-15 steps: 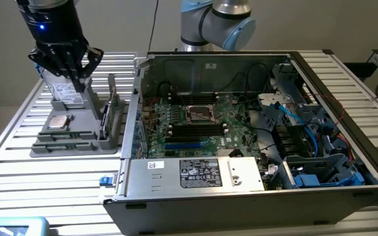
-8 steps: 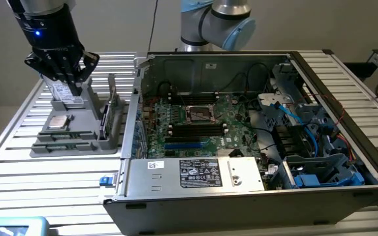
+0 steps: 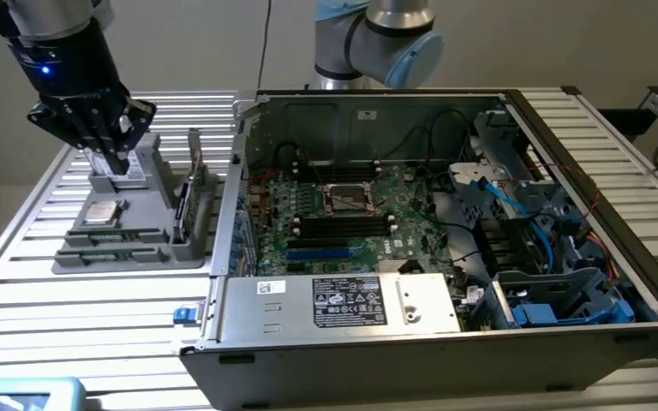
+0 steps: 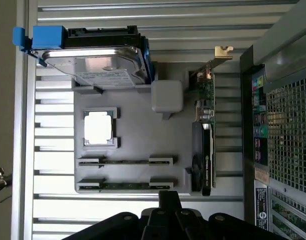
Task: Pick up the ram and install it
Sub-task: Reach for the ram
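Claw closed, above tray w/ ram

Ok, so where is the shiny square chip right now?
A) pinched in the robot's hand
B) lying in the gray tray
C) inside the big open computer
B: the square silver chip lies flat in its own pocket of the gray tray, above the two long thin sticks.
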`<action>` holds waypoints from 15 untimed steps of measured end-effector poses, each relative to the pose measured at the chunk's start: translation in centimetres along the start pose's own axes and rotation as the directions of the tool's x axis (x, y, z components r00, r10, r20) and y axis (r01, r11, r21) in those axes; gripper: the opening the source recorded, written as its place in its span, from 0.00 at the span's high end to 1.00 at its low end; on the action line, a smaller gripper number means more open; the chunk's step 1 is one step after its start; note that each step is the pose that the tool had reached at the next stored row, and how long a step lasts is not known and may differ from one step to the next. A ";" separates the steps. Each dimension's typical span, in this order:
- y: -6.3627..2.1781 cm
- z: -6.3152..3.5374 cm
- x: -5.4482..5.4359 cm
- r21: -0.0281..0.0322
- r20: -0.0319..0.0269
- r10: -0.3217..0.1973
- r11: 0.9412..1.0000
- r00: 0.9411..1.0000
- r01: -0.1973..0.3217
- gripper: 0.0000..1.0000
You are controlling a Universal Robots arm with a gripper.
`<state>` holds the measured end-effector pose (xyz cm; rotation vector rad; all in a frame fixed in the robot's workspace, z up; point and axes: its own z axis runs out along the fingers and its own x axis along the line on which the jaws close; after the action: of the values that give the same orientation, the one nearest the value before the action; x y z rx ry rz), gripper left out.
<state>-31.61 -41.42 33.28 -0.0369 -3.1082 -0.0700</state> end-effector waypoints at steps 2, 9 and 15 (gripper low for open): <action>-0.05 0.10 0.6 0.000 0.001 -0.001 1.000 1.000 0.001 0.89; -0.12 0.32 2.3 0.000 0.001 -0.009 1.000 1.000 0.009 0.89; -0.15 0.73 2.6 0.001 0.001 -0.017 1.000 1.000 0.017 0.89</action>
<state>-34.25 -41.47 32.63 -0.0110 -3.1095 -0.0695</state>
